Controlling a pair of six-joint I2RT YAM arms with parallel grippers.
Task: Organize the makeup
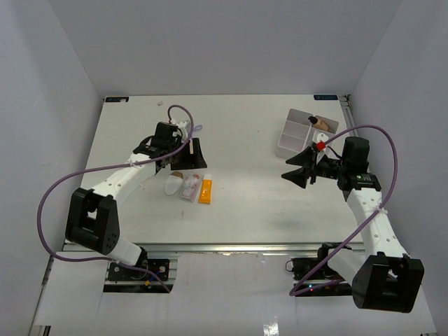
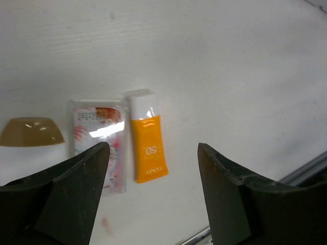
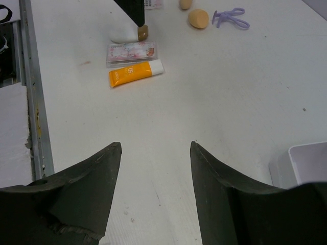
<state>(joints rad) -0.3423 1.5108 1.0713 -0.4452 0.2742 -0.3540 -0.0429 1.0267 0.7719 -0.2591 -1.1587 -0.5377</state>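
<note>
An orange tube [image 1: 205, 191], a pink packet [image 1: 189, 187] and a white oval [image 1: 173, 185] lie side by side left of centre. My left gripper [image 1: 189, 164] hangs open and empty just behind them. In the left wrist view its open jaws [image 2: 153, 153] frame the orange tube [image 2: 148, 145], with the pink packet [image 2: 99, 138] and a beige piece [image 2: 30, 131] to the left. My right gripper [image 1: 292, 170] is open and empty over bare table [image 3: 156, 145]. Two beige egg sponges [image 3: 198, 19] and the purple looped tool [image 3: 231, 18] lie far off.
The white compartment tray [image 1: 292, 140] stands at the back right, behind my right gripper, with a beige bottle [image 1: 322, 123] in a far compartment. Its corner shows in the right wrist view [image 3: 301, 163]. The metal rail [image 1: 231, 248] runs along the table's near edge.
</note>
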